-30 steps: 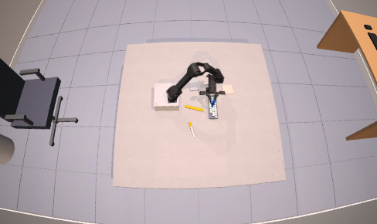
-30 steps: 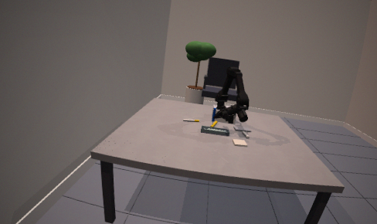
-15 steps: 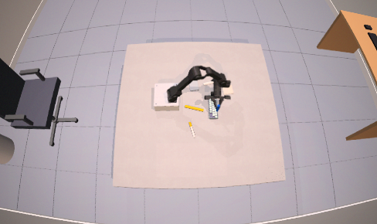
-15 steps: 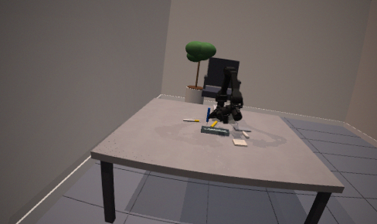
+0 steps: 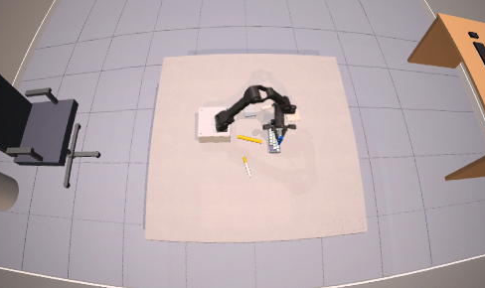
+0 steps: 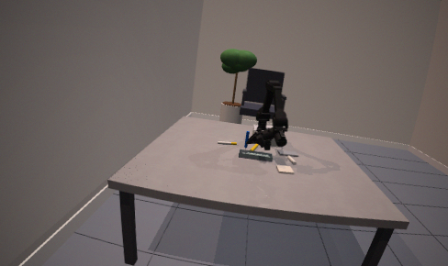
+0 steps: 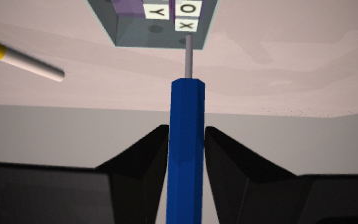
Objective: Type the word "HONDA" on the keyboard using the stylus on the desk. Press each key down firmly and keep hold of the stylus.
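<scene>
Top view, left to right: office chair on the floor well off the left edge of the table; white base block of the arm left of the table's centre, black arm arching from it toward the right. Yellow bar lying flat just right of the base, and a yellow-and-white pen nearer the front edge, apart from the rest. Keyboard is a small strip near the table's middle, lying front to back, gripper right over it. Blue stylus is held in the gripper over the keyboard's end. Small grey block and a pale flat card lie toward the back edge under and beside the arm. Wooden desk off the right edge of the table.

Exterior view: potted plant and chair behind the far edge; stylus stands roughly upright in the gripper, above the keyboard.

Wrist view: pen at left, black fingers clamped tight on the blue stylus from both sides. Its thin grey tip reaches the keyboard's end edge just below the X key; Y to its left, O above. Cannot tell if the tip touches
</scene>
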`<state>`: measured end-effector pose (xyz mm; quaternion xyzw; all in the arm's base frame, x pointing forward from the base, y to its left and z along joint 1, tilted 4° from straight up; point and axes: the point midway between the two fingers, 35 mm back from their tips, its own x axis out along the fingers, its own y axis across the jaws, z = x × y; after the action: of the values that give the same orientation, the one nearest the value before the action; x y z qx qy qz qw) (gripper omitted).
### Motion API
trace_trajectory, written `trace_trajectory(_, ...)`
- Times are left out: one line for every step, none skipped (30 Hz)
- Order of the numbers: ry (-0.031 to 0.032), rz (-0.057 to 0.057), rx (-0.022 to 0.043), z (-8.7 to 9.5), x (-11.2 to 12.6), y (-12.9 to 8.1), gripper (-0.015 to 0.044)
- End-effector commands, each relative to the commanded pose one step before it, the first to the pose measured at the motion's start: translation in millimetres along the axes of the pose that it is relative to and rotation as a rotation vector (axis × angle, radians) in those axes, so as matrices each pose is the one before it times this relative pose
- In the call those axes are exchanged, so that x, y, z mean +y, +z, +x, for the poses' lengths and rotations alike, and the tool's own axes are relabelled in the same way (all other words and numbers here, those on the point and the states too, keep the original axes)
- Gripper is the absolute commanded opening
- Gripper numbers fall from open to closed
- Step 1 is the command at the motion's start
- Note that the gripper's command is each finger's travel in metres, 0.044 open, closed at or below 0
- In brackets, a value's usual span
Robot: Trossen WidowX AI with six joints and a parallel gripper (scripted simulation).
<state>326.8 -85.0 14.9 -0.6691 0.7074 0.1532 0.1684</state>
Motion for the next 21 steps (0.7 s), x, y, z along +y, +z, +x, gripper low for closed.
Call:
trace_trajectory(-0.00261, -0.0036, 0.00622, 0.54, -0.39, -0.31, 0.0)
trace_trajectory(0.0, 0.0, 0.0, 0.0, 0.0, 0.0, 0.0)
trace_trajectory(0.0, 0.0, 0.0, 0.0, 0.0, 0.0, 0.0)
trace_trajectory(0.0, 0.0, 0.0, 0.0, 0.0, 0.0, 0.0)
trace_trajectory(0.0, 0.0, 0.0, 0.0, 0.0, 0.0, 0.0)
trace_trajectory(0.0, 0.0, 0.0, 0.0, 0.0, 0.0, 0.0)
trace_trajectory(0.0, 0.0, 0.00001, 0.11, 0.22, -0.09, 0.0026)
trace_trajectory(0.00001, 0.0, 0.00002, 0.23, 0.46, -0.19, 0.0053)
trace_trajectory(0.00001, 0.0, 0.00001, 0.15, 0.3, -0.12, 0.0079)
trace_trajectory(0.0, 0.0, 0.0, 0.0, 0.0, 0.0, 0.0081)
trace_trajectory(0.0, 0.0, 0.0, 0.0, 0.0, 0.0, 0.0081)
trace_trajectory(0.0, 0.0, 0.0, 0.1, 0.0, 0.17, 0.0081)
trace_trajectory(0.0, 0.0, 0.0, 0.2, 0.0, 0.35, 0.0081)
trace_trajectory(0.0, 0.0, 0.0, 0.11, 0.0, 0.19, 0.0081)
trace_trajectory(0.0, 0.0, 0.0, 0.24, 0.0, 0.42, 0.0081)
trace_trajectory(0.0, 0.0, 0.0, 0.38, 0.0, 0.66, 0.0081)
trace_trajectory(0.0, 0.0, 0.00001, 0.5, 0.0, 0.86, 0.0081)
trace_trajectory(0.0, 0.0, 0.00001, 0.45, 0.01, 0.77, 0.0081)
trace_trajectory(0.0, 0.0, 0.00001, 0.37, 0.01, 0.64, 0.0081)
trace_trajectory(0.0, 0.0, 0.00001, 0.39, 0.01, 0.67, 0.0081)
trace_trajectory(0.0, 0.0, 0.0, 0.33, 0.01, 0.57, 0.0081)
